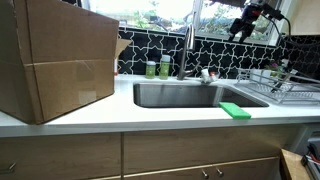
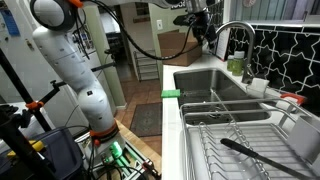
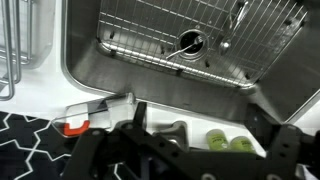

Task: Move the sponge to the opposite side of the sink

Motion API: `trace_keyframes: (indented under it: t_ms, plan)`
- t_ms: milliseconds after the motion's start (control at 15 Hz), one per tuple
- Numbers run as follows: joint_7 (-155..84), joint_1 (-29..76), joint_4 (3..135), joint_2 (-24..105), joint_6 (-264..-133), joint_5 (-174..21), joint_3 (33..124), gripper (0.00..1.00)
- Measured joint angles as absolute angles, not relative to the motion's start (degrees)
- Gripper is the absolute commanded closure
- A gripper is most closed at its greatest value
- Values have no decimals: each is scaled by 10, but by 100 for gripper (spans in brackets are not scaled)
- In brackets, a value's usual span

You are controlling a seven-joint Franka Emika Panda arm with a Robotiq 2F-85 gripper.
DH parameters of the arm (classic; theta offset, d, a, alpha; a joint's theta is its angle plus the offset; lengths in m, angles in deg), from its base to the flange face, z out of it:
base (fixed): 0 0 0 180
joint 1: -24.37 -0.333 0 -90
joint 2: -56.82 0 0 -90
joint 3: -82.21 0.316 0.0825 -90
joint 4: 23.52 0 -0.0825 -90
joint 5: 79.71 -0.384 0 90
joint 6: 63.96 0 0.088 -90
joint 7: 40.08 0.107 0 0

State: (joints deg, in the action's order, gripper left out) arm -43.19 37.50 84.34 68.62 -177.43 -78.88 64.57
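On the front strip of the bench (image 1: 120, 118), at about four o'clock from the basin's middle, the sponge (image 1: 235, 110) lies flat. It is a bright green pad just beside the rim of the sink (image 1: 170, 95), and nothing touches it. At nine o'clock a large cardboard box (image 1: 60, 60) takes up most of that end of the bench. At three o'clock stands a wire dish rack (image 1: 288, 88). Behind the basin rises the faucet (image 1: 187, 50), with two green-labelled bottles (image 1: 157, 68) near its foot.

Farthest back and high up, at one o'clock against the window, hangs the gripper (image 1: 240, 30), well apart from the sponge. In the wrist view its fingers (image 3: 285, 150) are released and spread wide — nothing is between them. The view there is down into the basin, onto a wire grid and the drain (image 3: 190, 42).

I judge the step in hand to be the reach, with no grasp made yet. The next move calls for bringing the arm forward and down over the pad and setting the fingers astride its short sides. They must go low enough to pinch so thin and soft a thing — then lift it clear of the rim and carry it across the basin.
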Motion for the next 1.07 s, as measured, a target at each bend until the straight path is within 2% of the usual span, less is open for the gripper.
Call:
trace_keyframes:
  t_ms: [600, 1067]
  plan:
    - [-369, 386, 815, 657, -1776, -790, 648, 0]
    - [-238, 425, 669, 480, -1777, -870, 629, 0]
